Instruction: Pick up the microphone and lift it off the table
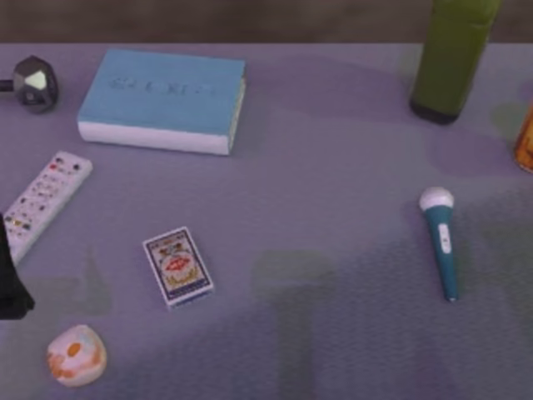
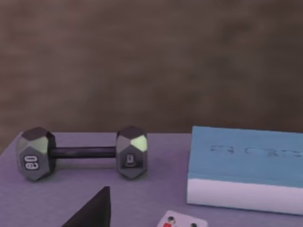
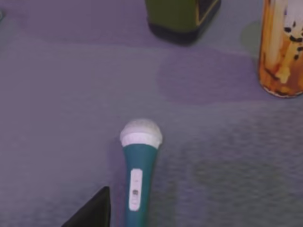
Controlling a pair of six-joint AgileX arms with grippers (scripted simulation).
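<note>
The microphone (image 1: 440,239) lies flat near the tabletop's (image 1: 333,167) right edge, white head toward the far edge and teal handle toward the near edge. The right arm is nearer; its fingers' state cannot be told.

A rendered tabletop test scene, not a lived-in room: one purple-grey table (image 1: 333,167) under a plain brown backdrop, strewn with unrelated household things. A blue book (image 1: 162,100) lies at eleven o'clock, a dumbbell (image 2: 83,152) at ten, a white remote (image 1: 42,200) at nine, a card box (image 1: 177,267) near centre, a green bottle (image 1: 454,54) at one.
</note>
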